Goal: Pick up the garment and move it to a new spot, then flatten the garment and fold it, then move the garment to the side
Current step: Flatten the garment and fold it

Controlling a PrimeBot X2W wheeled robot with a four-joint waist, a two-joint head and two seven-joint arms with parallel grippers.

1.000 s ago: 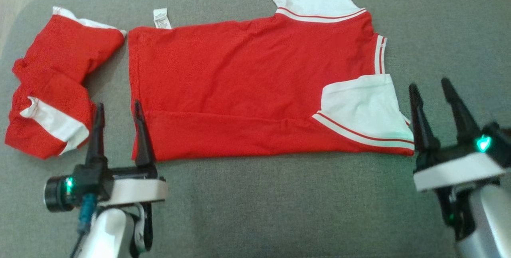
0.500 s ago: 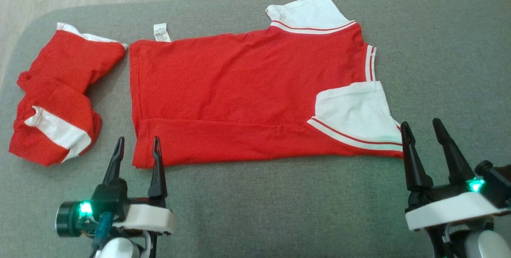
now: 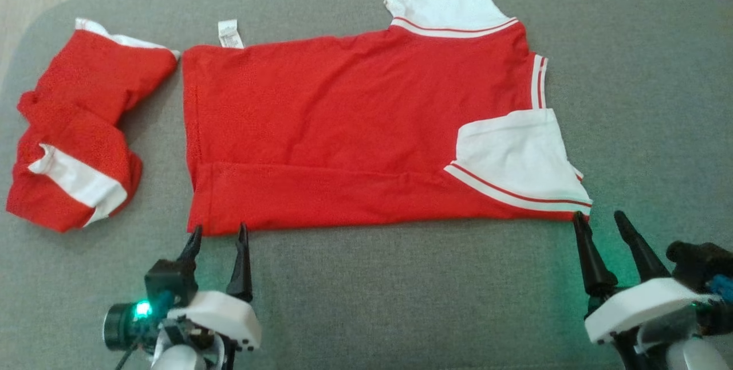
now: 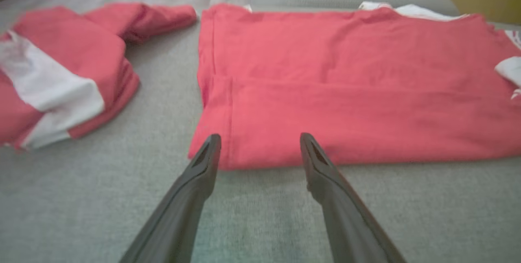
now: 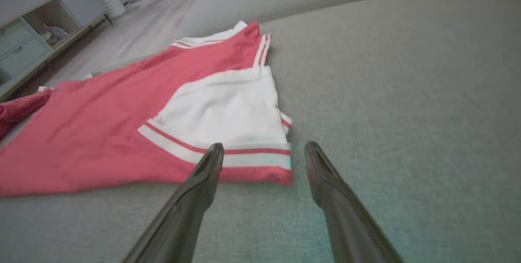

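Both arms have pulled back toward the robot over the last second. The left gripper (image 3: 220, 228), which had been straddling the near left corner of the shirt (image 3: 355, 118), now has its tips just at the near hem. The right gripper (image 3: 599, 216) has slid from beside the near sleeve (image 3: 515, 152) to just below that sleeve's corner. Both stand wide open and hold nothing (the whole picture has also shifted a little, so part of this is the head moving).

I read this as the lead-up to a folding stroke. The grippers have stayed open and the arms have come down to the cloth's near edge, ready for the next fold.

The shirt lies flat across the middle of the grey cushion (image 3: 401, 290), red with white sleeves trimmed in red stripes. Its near long edge is turned over into a band running the length of the body. The near sleeve is laid on top of the red, while the far sleeve (image 3: 446, 3) sticks out past the far edge. A small white label (image 3: 228, 33) pokes out at the far left corner. The surface is fairly smooth, with faint creases only. A second red garment (image 3: 74, 129) sits crumpled just to its left, close but apart
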